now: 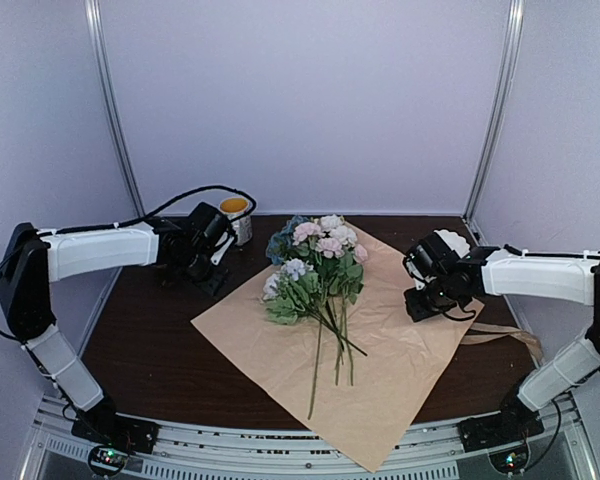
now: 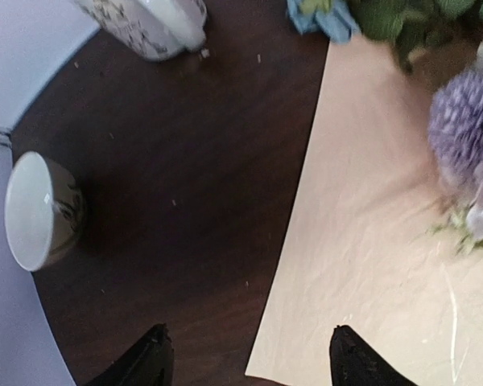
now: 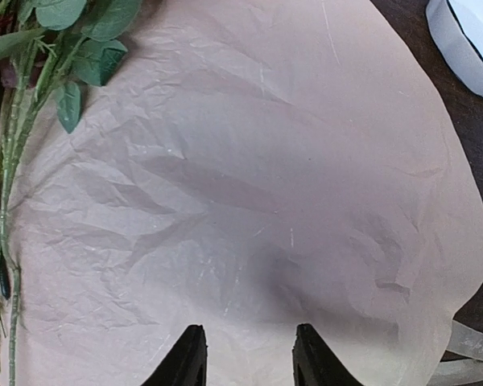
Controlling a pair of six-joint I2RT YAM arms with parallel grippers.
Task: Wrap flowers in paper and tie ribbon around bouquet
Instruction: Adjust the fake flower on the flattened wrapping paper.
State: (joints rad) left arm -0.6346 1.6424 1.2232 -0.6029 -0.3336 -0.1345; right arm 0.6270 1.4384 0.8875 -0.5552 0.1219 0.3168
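Overhead: the paper (image 1: 380,350) lies flat, tan face up, as a diamond on the dark table (image 1: 140,350). Its near corner hangs past the near edge. The flowers (image 1: 315,265) lie on the far-left part of the sheet, blooms far and stems pointing near. A short length of ribbon (image 1: 505,335) shows by the paper's right corner, next to the right arm.

Left wrist only: the left gripper (image 2: 249,362) has its fingers spread wide with nothing between them. The paper's left corner sits in that gap, one tip over bare table and the other over the sheet. Contact cannot be judged. A pale cup (image 2: 40,209) stands upright at the table edge; the overhead view does not show it. A patterned mug (image 2: 145,20) is cut off at the frame's top. A lavender bloom is blurred.

Right wrist only: the right gripper (image 3: 251,358) is parted and grasps nothing. It hangs over bare, creased paper, with the stems well to its left. A white object (image 3: 467,40) is cropped at the corner and cannot be identified.
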